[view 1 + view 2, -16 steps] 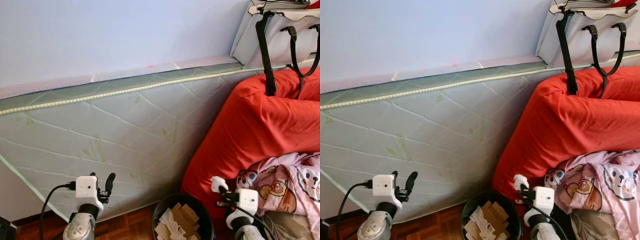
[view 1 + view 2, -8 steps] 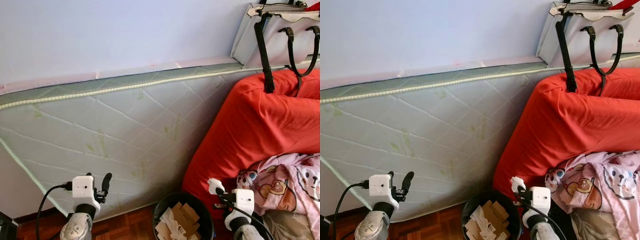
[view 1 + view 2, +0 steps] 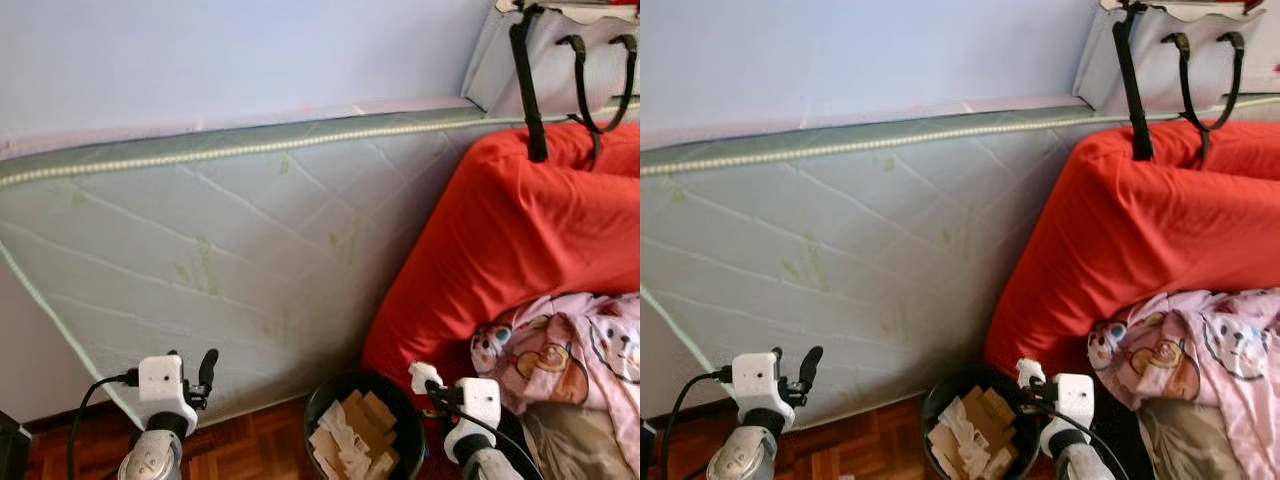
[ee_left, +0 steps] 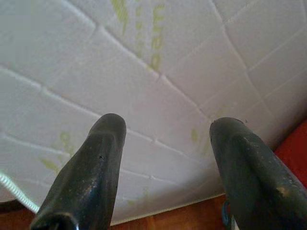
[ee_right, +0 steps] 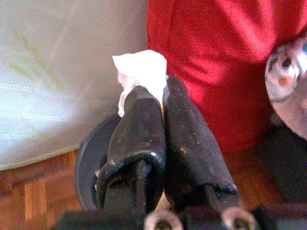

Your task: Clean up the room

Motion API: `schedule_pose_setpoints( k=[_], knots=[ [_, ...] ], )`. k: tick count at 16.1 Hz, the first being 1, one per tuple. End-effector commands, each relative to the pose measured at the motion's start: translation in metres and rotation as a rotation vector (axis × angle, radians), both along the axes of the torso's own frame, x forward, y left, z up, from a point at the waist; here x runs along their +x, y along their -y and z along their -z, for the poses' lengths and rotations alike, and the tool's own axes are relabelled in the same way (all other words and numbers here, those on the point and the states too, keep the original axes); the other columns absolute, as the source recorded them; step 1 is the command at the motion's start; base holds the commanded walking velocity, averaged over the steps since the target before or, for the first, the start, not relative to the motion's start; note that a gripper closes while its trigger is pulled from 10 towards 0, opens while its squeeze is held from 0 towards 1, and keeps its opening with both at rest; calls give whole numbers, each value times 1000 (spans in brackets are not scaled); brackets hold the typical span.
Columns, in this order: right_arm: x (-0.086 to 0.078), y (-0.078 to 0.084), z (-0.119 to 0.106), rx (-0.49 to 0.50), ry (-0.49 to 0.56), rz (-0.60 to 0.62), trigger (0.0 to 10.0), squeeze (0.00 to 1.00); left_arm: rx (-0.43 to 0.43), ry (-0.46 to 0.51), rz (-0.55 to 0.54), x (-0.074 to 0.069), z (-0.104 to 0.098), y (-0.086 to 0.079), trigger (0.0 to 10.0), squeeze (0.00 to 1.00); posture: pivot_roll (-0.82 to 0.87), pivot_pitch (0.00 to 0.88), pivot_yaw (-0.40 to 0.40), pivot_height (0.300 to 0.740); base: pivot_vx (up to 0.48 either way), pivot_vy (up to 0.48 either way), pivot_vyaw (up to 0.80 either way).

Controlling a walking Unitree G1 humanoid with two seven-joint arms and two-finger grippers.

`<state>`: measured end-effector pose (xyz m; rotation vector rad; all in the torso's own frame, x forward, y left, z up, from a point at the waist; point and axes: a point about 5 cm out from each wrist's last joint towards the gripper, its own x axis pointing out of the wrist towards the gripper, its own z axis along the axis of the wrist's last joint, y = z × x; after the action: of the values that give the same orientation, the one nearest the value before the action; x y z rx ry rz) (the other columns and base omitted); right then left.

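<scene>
The right tool [image 3: 425, 377] is clenched on a small scrap of white tissue [image 5: 140, 69], which sticks out past its closed fingertips [image 5: 139, 103]. It hangs low in front of the robot, just beside the rim of a black waste bin [image 3: 322, 392] that stands on the wooden floor [image 3: 250, 450] at the foot of a quilted mattress [image 3: 220, 250] leaning on its long edge against the wall. The bin already holds crumpled paper and cardboard pieces [image 3: 350, 435]. A red cushion [image 3: 510, 250] rises just behind the bin, with a pink printed cloth [image 3: 570, 340] heaped at its lower right and a grey bag [image 3: 560, 50] with dark straps at its top.

The left tool [image 3: 190, 375] is released, fingers spread, pointing at the mattress face and holding nothing.

The step in hand looks like carrying the scrap to the bin. The tissue seems to sit over the bin's near right rim rather than squarely above its mouth, though the exact overlap is hard to judge. The next move likely calls for shifting the right tool a little toward the robot's left, over the opening, then letting the fingers part so the scrap falls among the paper.
</scene>
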<state>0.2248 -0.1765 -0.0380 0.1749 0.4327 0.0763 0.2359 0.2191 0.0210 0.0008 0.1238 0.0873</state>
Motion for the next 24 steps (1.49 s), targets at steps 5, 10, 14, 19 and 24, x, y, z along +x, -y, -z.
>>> schedule_pose_setpoints(
  k=[5, 10, 14, 19, 24],
  knots=[
    [6, -5, 3, -13, -58, -32, 10000, 0, -4, 9, 0, 0, -6, 1, 10000, 0, 114, 0, -96, 641, 0, 0, 0],
    [29, -20, -4, 16, -110, -83, 10000, 0, -8, 41, -17, -1, -21, -1, 10000, 0, 176, 70, -97, 641, 0, 0, 0],
    [53, -29, -18, 41, -128, -34, 10000, 0, -6, 83, 2, -1, -43, 2, 10000, 0, 193, 162, -95, 641, 0, 0, 0],
    [62, -29, -23, 38, -154, -6, 10000, 0, -32, 103, 1, -17, -62, 17, 10000, 0, 257, 319, -106, 641, 0, 0, 0],
    [75, -40, -34, 12, -123, -81, 10000, 0, -47, 118, -13, -25, -86, 24, 10000, 0, 255, 433, -132, 641, 0, 0, 0]
  ],
)
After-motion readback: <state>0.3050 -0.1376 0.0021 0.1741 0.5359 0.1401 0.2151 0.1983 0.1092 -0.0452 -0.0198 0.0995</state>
